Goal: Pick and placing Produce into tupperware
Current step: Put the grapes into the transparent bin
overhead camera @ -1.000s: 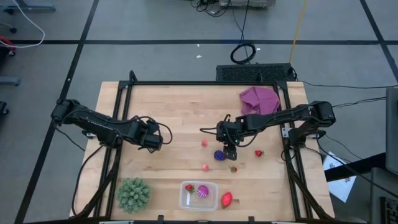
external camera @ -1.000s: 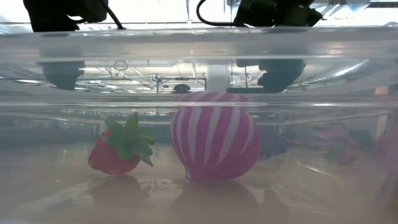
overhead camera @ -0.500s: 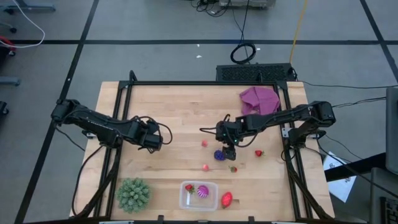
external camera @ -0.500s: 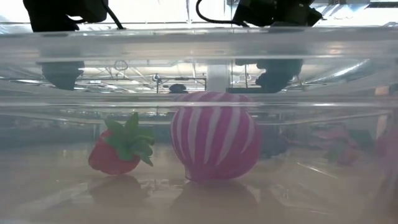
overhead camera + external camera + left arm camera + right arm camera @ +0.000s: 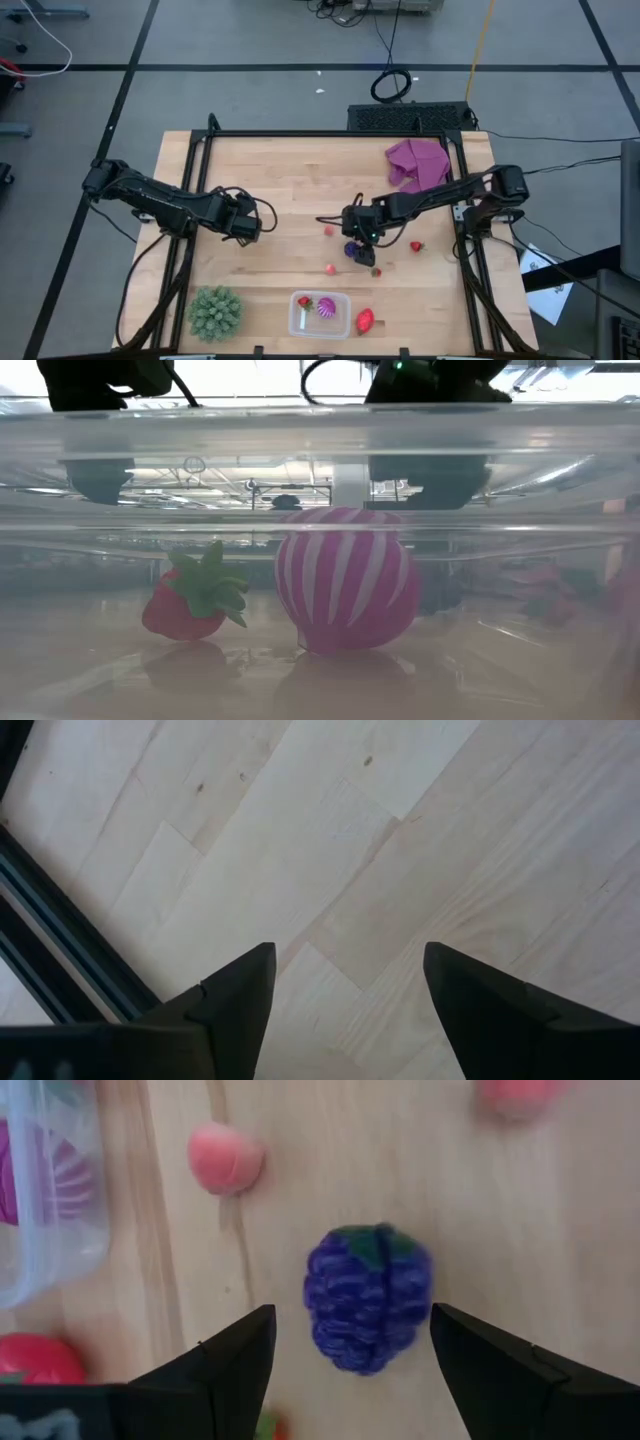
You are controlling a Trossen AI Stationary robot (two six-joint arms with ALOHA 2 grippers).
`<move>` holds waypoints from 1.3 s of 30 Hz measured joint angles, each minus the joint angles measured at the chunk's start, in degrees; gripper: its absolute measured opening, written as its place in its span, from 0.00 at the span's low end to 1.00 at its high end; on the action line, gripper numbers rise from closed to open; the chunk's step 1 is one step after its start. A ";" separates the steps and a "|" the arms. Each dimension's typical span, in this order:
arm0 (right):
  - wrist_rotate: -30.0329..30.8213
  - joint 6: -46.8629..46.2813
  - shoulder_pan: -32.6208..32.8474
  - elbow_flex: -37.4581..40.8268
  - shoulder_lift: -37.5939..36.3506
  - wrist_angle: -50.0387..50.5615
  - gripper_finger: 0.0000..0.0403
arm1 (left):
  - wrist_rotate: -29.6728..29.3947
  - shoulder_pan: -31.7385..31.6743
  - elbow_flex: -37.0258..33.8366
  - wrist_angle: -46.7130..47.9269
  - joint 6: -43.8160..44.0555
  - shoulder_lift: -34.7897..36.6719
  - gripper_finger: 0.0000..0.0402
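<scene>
The dark purple grape bunch (image 5: 368, 1298) lies on the wood, right of the table's middle (image 5: 353, 250). My right gripper (image 5: 350, 1370) is open and hangs over it (image 5: 361, 235), one finger on each side and neither touching. The clear tupperware (image 5: 318, 314) stands near the near edge, with a strawberry (image 5: 190, 600) and the magenta striped ball (image 5: 345, 590) resting on its floor. Loose on the table are a large red strawberry (image 5: 365, 320), two small strawberries (image 5: 416, 246) (image 5: 375, 270) and two pink pieces (image 5: 328, 230) (image 5: 330, 268). My left gripper (image 5: 245, 222) waits open over bare wood (image 5: 345, 990).
A spiky green ball (image 5: 214, 312) sits at the near left, beside the tupperware. A purple cloth (image 5: 418, 160) lies at the far right corner. A black frame (image 5: 300, 133) runs along the table's edges. Bare wood stretches between the two arms.
My right gripper has moved a little toward the table's left and near edge, coming over the grape bunch. The fruits and the tupperware have stayed in place.
</scene>
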State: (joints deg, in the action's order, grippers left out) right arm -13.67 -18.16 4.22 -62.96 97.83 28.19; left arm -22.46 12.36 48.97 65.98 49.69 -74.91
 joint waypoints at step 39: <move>-1.37 1.74 -1.30 0.02 6.79 -6.14 0.57 | 0.07 0.02 0.00 0.10 0.09 0.00 0.65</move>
State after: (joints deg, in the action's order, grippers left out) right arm -15.05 -16.43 2.92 -62.94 104.62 22.04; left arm -22.39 12.38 48.97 66.08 49.78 -74.91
